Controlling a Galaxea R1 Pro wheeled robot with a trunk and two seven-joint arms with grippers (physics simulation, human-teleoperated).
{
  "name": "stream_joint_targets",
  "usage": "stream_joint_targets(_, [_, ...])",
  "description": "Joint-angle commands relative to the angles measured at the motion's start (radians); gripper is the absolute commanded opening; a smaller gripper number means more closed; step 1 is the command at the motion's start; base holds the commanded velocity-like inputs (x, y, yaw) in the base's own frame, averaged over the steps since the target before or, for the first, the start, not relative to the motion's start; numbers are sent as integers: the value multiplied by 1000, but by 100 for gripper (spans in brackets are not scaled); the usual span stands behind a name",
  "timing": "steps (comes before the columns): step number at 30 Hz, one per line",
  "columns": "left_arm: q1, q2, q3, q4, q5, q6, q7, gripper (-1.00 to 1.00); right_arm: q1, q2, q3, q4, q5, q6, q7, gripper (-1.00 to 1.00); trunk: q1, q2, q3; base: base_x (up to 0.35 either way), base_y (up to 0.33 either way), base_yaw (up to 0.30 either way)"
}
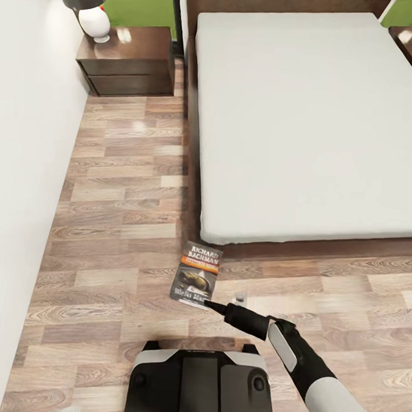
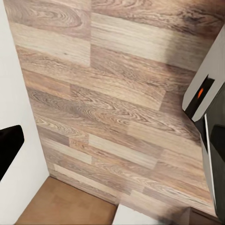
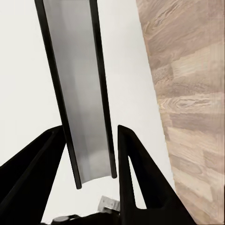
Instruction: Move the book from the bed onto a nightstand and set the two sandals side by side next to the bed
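Right pincer (image 1: 210, 303) grips book (image 1: 197, 276) — bed (image 1: 304, 114) ahead.

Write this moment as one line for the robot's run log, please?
phase: carrying book | right gripper: shut on book | book: held over the floor, off the bed | nightstand: ahead by wall

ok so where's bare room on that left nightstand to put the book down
The nightstand has bare top from its middle across to the edge nearest the bed. Its wall-side back corner is crowded by the white lamp. The book is in the right tool, out over the floor off the bed's foot corner.
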Motion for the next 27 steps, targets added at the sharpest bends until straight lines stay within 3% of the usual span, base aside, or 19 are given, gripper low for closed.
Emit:
stream_joint_targets(1, [0,0,-2,0,10,1,2,100,-1,-1,1,-81,-25,15,-1,-100,0,-2,1,0,0,-90])
stream_joint_targets(27, [0,0,-2,-1,9,2,3,100,4,-1,1,-83,-25,16,-1,-100,0,-2,42,0,0,-91])
